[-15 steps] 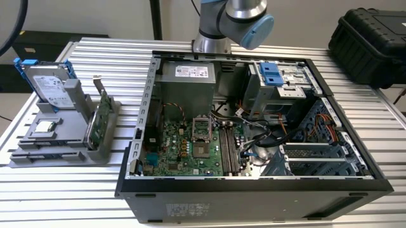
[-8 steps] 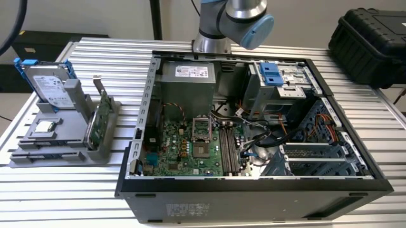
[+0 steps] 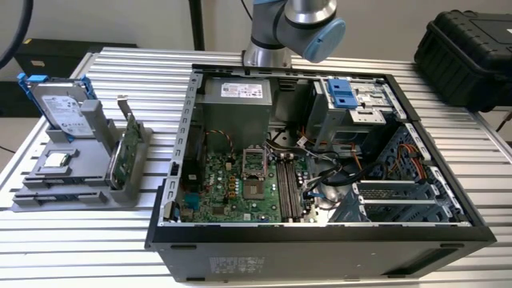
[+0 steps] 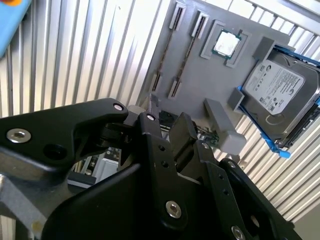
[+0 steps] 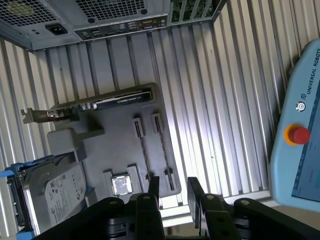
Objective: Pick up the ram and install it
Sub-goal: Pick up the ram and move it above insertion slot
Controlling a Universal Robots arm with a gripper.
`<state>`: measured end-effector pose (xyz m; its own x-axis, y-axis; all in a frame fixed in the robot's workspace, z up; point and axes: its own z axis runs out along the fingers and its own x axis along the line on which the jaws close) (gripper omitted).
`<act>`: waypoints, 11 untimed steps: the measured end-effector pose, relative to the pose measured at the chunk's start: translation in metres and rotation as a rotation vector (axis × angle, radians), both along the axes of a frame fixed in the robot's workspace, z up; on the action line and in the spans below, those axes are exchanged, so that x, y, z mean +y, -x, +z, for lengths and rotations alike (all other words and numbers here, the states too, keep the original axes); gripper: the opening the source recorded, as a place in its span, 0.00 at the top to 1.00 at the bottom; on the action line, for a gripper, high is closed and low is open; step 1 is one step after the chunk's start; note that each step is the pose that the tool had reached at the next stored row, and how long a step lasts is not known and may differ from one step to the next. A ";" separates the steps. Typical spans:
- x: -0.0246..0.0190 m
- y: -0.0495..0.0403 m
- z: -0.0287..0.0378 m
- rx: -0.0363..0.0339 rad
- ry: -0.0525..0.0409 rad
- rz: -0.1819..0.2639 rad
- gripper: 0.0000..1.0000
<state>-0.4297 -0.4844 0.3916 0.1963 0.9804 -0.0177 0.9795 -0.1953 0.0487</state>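
First wrist view — tool [image 5: 174, 189] parted, over gray tray [image 5: 115, 150]

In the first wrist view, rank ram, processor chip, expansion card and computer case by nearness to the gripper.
1. ram, in holder slots by the gripper
2. processor chip, beside the ram
3. expansion card, holder's far edge
4. computer case, beyond the holder

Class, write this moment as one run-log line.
hand: open, empty | position: above gray holder | ram: on edge in holder, not gripped
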 end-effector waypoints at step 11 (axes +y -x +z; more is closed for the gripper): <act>0.0000 0.0001 0.0000 0.0000 0.0000 -0.013 0.00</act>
